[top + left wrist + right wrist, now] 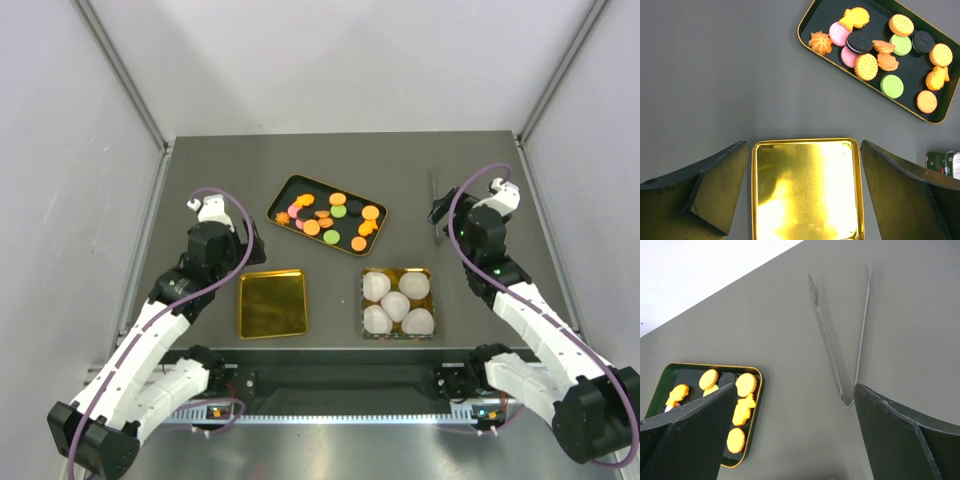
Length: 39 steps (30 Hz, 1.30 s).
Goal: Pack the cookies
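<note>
Task not started: all cookies (332, 215) sit in dark tray (300, 188) mid-table, none in gold tin (397, 270) w/ paper cups (396, 305), tongs (827, 340) untouched, L gripper (255, 240) & R gripper (440, 212) spread wide, empty.

White-shelled arms (150, 340) with black joints carry looping purple cables (236, 200) (bases black too).
</note>
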Each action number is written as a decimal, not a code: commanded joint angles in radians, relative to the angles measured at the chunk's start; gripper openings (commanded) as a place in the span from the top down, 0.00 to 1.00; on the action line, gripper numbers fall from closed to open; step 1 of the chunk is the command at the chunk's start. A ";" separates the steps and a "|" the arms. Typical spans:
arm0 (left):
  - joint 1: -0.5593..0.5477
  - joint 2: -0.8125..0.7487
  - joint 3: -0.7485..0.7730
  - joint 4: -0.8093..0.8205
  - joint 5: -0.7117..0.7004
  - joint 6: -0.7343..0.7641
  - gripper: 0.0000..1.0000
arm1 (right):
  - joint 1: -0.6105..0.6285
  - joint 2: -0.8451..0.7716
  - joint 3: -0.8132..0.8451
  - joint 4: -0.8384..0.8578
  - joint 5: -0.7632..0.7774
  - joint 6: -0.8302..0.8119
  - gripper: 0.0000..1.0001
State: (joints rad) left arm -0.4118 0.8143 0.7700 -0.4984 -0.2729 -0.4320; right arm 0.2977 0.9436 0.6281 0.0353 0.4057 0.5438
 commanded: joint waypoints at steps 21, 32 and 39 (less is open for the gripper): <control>0.004 -0.004 0.032 0.009 0.086 0.024 0.01 | -0.167 0.707 0.525 -0.255 -0.088 -0.228 0.00; 0.004 0.008 0.032 0.015 0.107 0.027 0.01 | -0.195 0.896 0.596 -0.259 -0.174 -0.228 0.01; 0.004 0.017 0.031 0.017 0.110 0.026 0.01 | -0.216 0.931 0.591 -0.250 -0.234 -0.220 0.11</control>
State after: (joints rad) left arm -0.4118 0.8261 0.7704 -0.5011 -0.1715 -0.4179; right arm 0.1074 1.8771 1.1736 -0.2333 0.2035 0.3237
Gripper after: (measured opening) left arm 0.991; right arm 0.902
